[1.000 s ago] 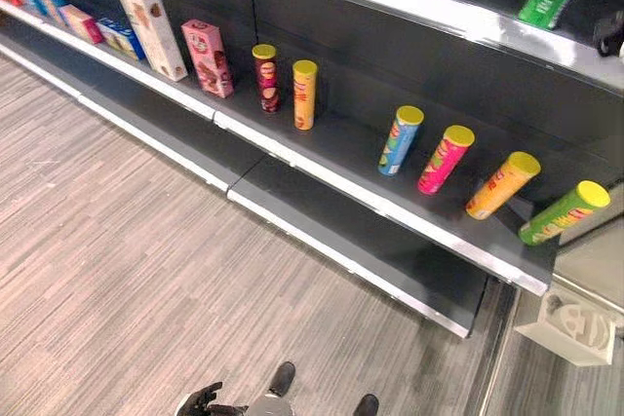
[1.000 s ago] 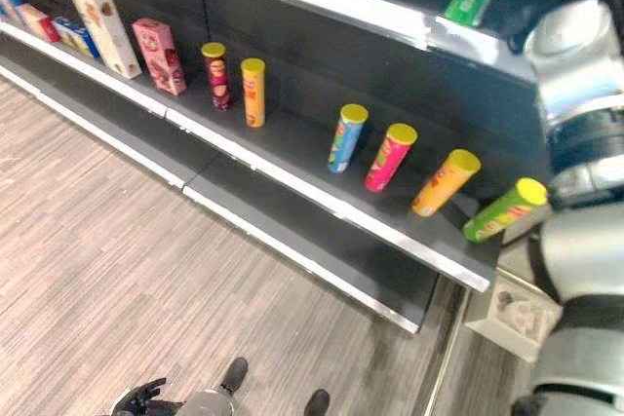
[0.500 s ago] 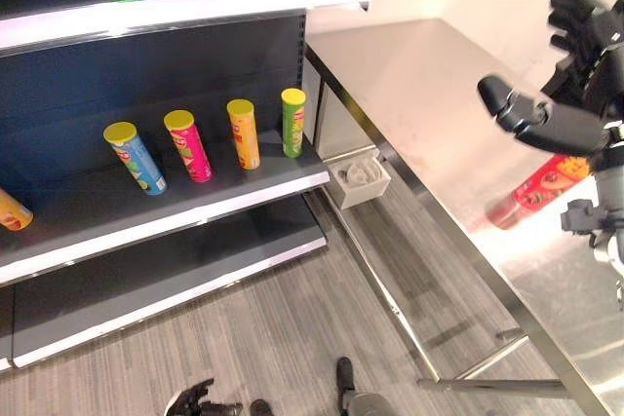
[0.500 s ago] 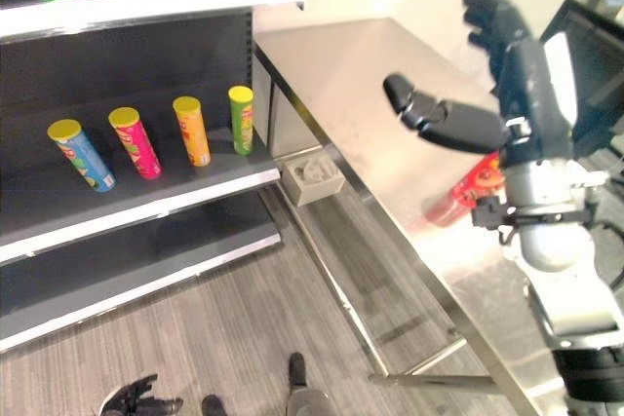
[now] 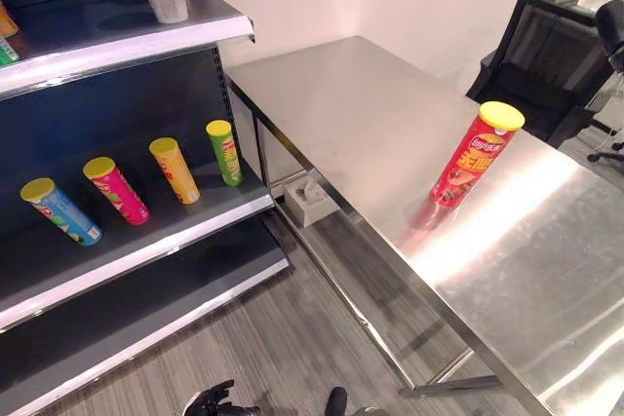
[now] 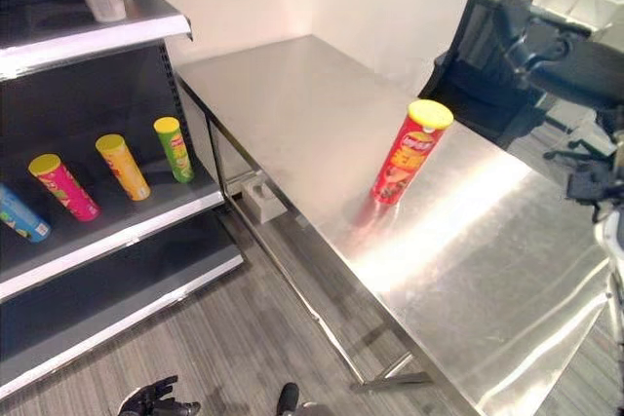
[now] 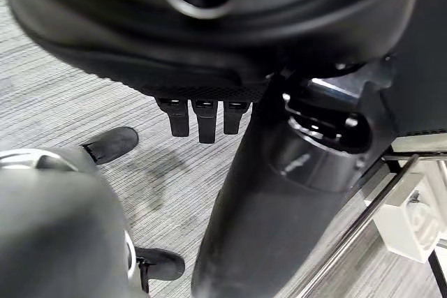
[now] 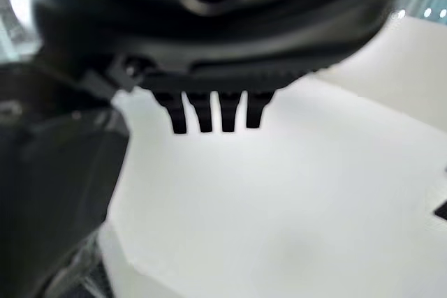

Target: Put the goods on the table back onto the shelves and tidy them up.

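Red against bare steel: a tall red cardboard snack tube with a yellow lid stands alone on the stainless-steel table, upright on its base, long axis vertical, well in from the table's front edge and about midway along its length. It touches nothing else.

My right hand hangs raised beyond the table's right end, dark against the office chair behind it, well apart from the tube and empty; in its own wrist view the fingers run out straight in a row, spread and holding nothing. From that hand the tube lies toward the shelving and lower down, on the table top.

My left hand is down near the floor, below the table's front edge, far from the tube. Its fingers show straight in its wrist view, closing on nothing.

To the left, on the dark metal shelf, four tubes stand in a row: blue, pink, orange and green, the green one nearest the shelf's table-side end.

By my reckoning the right hand is the nearer one, and a grasp round the tube's side would suit its upright stance, with the free shelf space beside the blue tube the likely destination.
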### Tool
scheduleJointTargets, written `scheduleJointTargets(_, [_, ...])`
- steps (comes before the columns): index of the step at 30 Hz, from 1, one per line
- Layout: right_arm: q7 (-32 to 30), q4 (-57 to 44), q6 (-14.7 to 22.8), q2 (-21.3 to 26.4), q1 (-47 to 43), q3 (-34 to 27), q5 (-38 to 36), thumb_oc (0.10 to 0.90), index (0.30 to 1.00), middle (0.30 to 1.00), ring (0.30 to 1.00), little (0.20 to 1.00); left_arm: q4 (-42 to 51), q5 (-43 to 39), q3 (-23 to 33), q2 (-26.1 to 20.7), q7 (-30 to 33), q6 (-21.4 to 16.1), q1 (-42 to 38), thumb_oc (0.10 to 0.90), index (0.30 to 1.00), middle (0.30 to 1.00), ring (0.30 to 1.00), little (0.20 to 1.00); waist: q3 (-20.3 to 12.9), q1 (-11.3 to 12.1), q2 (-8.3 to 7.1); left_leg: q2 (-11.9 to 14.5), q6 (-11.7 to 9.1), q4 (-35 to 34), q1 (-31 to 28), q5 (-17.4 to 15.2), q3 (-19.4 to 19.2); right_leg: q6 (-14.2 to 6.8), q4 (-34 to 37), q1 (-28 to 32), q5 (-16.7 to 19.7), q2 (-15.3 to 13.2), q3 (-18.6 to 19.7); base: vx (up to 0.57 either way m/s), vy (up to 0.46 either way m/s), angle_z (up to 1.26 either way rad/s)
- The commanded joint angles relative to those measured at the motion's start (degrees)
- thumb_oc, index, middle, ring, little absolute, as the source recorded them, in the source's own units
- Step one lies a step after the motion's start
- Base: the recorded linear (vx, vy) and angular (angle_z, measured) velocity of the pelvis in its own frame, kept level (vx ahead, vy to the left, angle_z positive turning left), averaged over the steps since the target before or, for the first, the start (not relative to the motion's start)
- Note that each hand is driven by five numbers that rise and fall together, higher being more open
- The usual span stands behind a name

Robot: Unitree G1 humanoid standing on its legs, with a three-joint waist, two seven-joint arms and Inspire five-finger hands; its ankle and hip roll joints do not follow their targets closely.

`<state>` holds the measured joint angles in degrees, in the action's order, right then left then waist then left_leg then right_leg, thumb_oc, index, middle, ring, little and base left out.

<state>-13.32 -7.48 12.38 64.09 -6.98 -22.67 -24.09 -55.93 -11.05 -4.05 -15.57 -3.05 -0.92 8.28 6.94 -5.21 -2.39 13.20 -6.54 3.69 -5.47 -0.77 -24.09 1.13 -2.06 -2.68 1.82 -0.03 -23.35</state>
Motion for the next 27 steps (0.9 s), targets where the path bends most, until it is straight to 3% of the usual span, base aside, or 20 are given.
scheduleJointTargets(1, [1.44, 0.7, 5.99, 0.42, -9.97, -0.18, -9.4, 0.8, 0.9, 0.9, 0.9, 0.9, 3.5, -1.46, -1.55, -5.88, 0.15, -1.99, -0.57, 0.8, 0.9, 0.9, 0.9, 0.9, 1.94, 3.4, -4.85, 0.84, -0.69, 12.64, 6.56, -0.03, 9.04, -6.68, 6.8, 7.16, -1.29, -4.89, 5.94, -0.05, -0.238, 0.0])
scheduleJointTargets(3, [2.43, 1.38, 5.09, 1.59, -10.5, 0.92, -9.98, 0.8, 0.9, 0.9, 0.9, 0.9, 3.88, -1.95, -1.63, -5.83, -0.08, -2.11, -0.58, 0.8, 0.9, 0.9, 0.9, 0.9, 2.34, 3.96, -5.22, -1.66, -0.27, 10.86, 9.01, -1.95, 14.02, -7.03, 7.06, 7.31, -1.41, -5.1, 6.68, 0.04, -0.009, -0.35])
scheduleJointTargets(4, [2.95, 1.88, 5.25, 2.59, -10.76, 1.44, -9.63, 0.8, 0.9, 0.9, 0.9, 0.9, 3.6, -2.2, -2.2, -5.62, -0.19, -2.22, -0.42, 0.8, 0.9, 0.9, 0.9, 0.9, 2.26, 4.99, -4.92, -3.39, -0.67, 5.3, 9.99, -0.84, 19.13, -7.84, 7.06, 7.38, -1.36, -5.23, 7.84, 0.16, 0.208, -0.66])
scheduleJointTargets(5, [3.46, 3.19, 5.17, 2.87, -12.64, 4.07, -8.72, 0.8, 0.9, 0.9, 0.9, 0.9, 3.04, -2.6, -2.94, -4.95, 0.06, -2.85, -0.14, 0.8, 0.9, 0.9, 0.9, 0.9, 2.16, 6.64, -3.56, -6.07, -0.7, -2.37, 10.97, 1.66, 27.42, -8.52, 7.06, 7.09, -1.41, -4.83, 10.77, 0.19, 0.312, -0.55])
scheduleJointTargets(6, [3.34, 3.19, 4.7, 1.88, -12.99, 4.6, -7.82, 0.8, 0.9, 0.9, 0.9, 0.9, 2.78, -2.49, -2.82, -4.31, 0.09, -2.99, -0.04, 0.8, 0.9, 0.9, 0.9, 0.9, 1.67, 6.4, -2.56, -6.33, -0.63, -4.87, 9.01, 1.86, 27.98, -8.81, 7.06, 7.27, -1.26, -4.87, 12.19, 0.2, 0.411, -1.78])
scheduleJointTargets(8, [3.94, 2.9, 3.01, -0.94, -14.0, 8.2, -4.27, 0.8, 0.9, 0.9, 0.9, 0.9, 1.22, -1.79, -2.89, -3.7, -0.3, -3.09, 0.46, 0.8, 0.9, 0.9, 0.9, 0.9, 0.17, 6.14, -1.27, -7.59, 0.66, -7.7, 4.48, 1.58, 23.46, -9.86, 6.91, 6.92, -0.17, -7.2, 15.19, 0.2, 0.485, -2.04])
scheduleJointTargets(12, [3.82, 3.58, 2.02, -1.72, -13.86, 8.96, -2.77, 0.8, 0.9, 0.9, 0.9, 0.9, 0.1, -1.1, -2.03, -3.48, -0.24, -3.31, 0.52, 0.8, 0.9, 0.9, 0.9, 0.9, -0.09, 6.17, -1.39, -8.61, 1.84, -8.69, 2.17, 0.47, 19.76, -11.02, 6.74, 6.04, 1.01, -8.65, 17.13, 0.06, 0.194, -0.86])
scheduleJointTargets(21, [4.67, 4.45, 0.69, -2.19, -11.02, 8.68, -1.49, 0.8, 0.9, 0.9, 0.9, 0.9, -0.09, -0.01, -2.03, -3.41, -0.59, -3.25, 0.8, 0.8, 0.9, 0.9, 0.9, 0.9, -0.49, 6.02, -2.13, -9.5, 2.8, -8.69, 1.3, -0.75, 18.55, -12.12, 6.87, 5.64, 1.89, -9.94, 17.07, 0.02, 0.051, -0.06])
scheduleJointTargets(27, [5.23, 6.79, -0.65, -1.62, -11.55, 11.65, -0.14, 0.8, 0.9, 0.9, 0.9, 0.9, -0.98, 0.67, -2.09, -3.35, -0.95, -2.91, 1.13, 0.8, 0.9, 0.9, 0.9, 0.9, -0.37, 6.75, -2.83, -9.32, 2.81, -8.69, 1.54, -0.8, 18.92, -12.24, 7.06, 5.48, 2.05, -10.15, 16.13, 0.03, 0.005, 0.16])
